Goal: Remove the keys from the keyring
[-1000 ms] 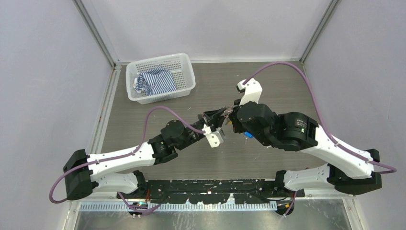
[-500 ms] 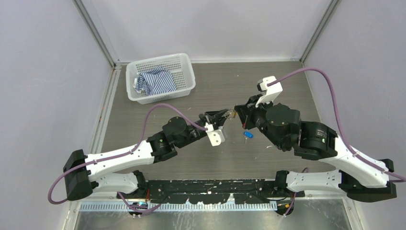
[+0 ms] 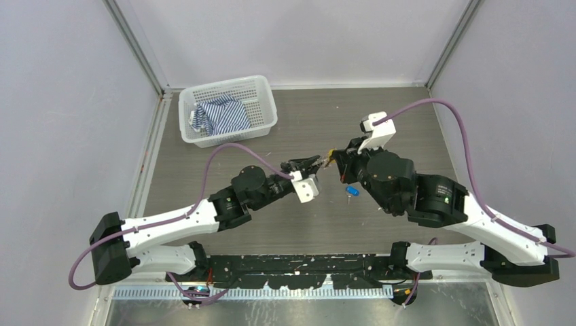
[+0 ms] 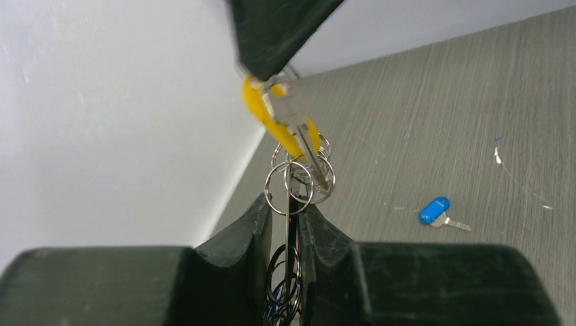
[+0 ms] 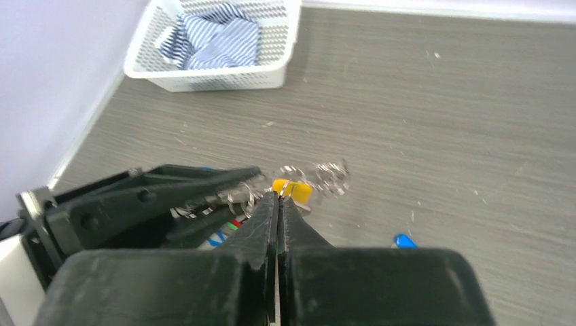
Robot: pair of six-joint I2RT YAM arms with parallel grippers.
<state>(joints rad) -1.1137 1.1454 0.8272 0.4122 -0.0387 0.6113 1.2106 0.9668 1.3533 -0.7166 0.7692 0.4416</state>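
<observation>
Obs: left gripper (image 4: 286, 212) clamped on keyring (image 4: 288, 238), held above counter (image 4: 441, 122). Yellow-tagged key (image 4: 268, 115) juts out just beyond its tips. The right gripper (image 5: 278, 200), fingers pressed together, pinches that tag. Blue-tagged key (image 4: 435, 209) lies loose on the counter, apart.

Upper left sits the basket (image 3: 234, 135), cloth (image 3: 219, 114) inside. At centre, keyring (image 4: 288, 190) and keys (image 4: 299, 139) span between my left gripper (image 3: 312, 164) and right gripper (image 3: 333, 159), a loose key (image 3: 351, 191) just lower right.
</observation>
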